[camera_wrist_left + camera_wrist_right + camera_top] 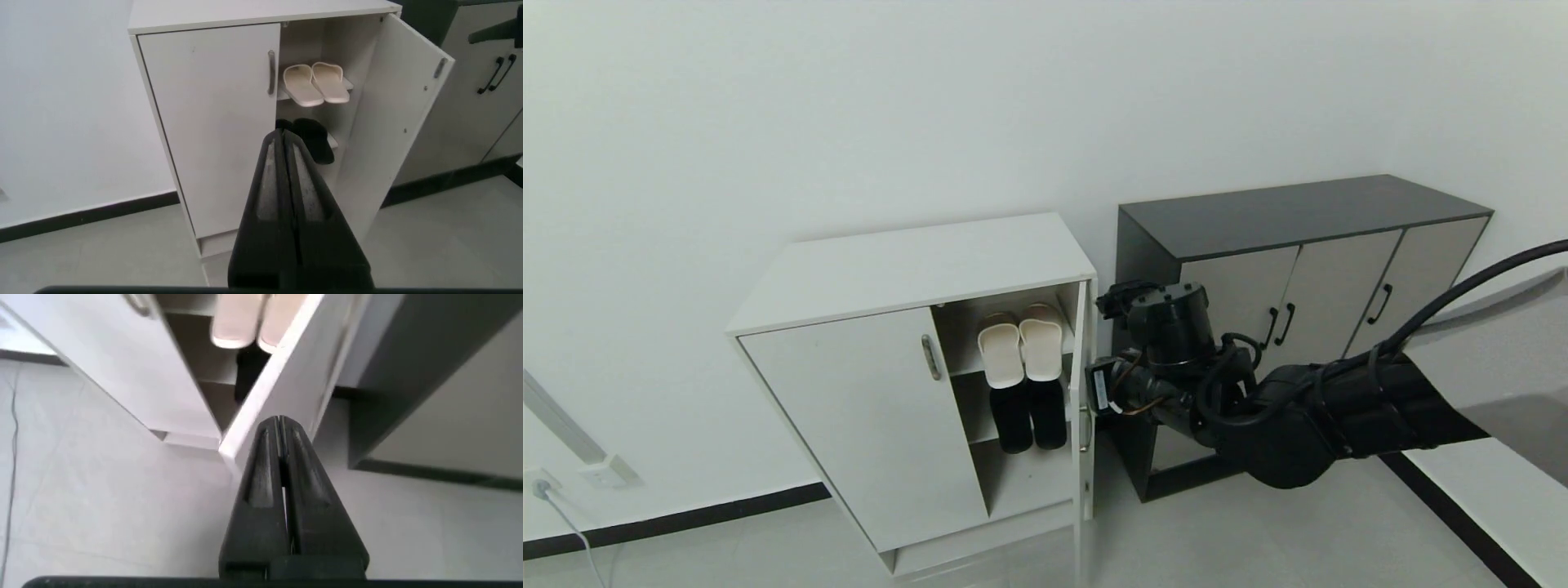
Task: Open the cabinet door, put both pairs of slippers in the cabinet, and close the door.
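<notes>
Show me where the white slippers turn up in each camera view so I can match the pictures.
Head view: white slippers on the upper shelf of the white cabinet, above the black slippers.
Left wrist view: white slippers on that shelf, beside the open door.
Right wrist view: their ends peek past the open door.
Shared landmark: the open door.

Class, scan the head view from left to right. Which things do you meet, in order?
wall socket → closed cabinet door → white slippers → open cabinet door → dark cabinet
</notes>
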Controlling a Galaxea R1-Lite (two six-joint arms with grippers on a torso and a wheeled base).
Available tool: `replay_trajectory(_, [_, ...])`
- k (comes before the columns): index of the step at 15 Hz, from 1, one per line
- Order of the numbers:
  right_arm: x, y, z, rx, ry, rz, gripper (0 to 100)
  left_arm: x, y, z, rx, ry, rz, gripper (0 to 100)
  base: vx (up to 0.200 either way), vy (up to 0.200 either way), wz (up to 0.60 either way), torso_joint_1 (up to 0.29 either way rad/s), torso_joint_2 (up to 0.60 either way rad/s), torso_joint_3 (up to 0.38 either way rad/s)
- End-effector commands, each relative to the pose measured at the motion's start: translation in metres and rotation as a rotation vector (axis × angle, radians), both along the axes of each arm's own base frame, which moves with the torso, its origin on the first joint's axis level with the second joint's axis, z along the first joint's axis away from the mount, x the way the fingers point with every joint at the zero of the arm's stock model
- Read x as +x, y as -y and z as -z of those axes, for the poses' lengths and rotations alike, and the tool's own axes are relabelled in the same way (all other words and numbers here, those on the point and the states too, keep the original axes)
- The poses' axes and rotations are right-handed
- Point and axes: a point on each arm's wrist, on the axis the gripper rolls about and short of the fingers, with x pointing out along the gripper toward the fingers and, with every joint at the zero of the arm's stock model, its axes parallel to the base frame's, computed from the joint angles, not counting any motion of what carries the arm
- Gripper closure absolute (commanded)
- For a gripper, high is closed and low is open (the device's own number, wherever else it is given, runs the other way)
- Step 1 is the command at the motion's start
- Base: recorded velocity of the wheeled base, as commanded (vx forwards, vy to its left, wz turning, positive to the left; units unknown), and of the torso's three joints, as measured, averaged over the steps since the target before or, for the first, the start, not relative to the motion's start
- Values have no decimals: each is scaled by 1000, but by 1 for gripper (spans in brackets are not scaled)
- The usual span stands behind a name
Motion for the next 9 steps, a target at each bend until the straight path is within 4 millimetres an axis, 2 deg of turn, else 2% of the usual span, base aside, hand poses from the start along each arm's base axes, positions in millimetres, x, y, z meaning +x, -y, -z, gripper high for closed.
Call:
replay_trajectory(1, [-7, 4, -10, 3, 18, -8, 100, 0, 0, 0, 0, -1, -1, 100, 0, 0, 0, 0, 0, 0])
replay_trajectory(2, [-8, 5, -7, -4, 12, -5, 100, 0, 0, 0, 0, -1, -1, 100, 0, 0, 0, 0, 0, 0])
replay_trajectory(4, [-16, 8, -6, -12, -1, -23, 100, 0, 0, 0, 0, -1, -1, 100, 0, 0, 600, 0, -2, 0])
replay_trajectory(8, [-20, 11, -12, 3, 3, -45, 100, 0, 0, 0, 0, -1, -2, 100, 0, 0, 600, 1, 4, 4])
replay_trajectory(9, [-21, 13, -12, 3, 5, -42, 100, 0, 0, 0, 0, -1, -2, 100, 0, 0, 0, 0, 0, 0])
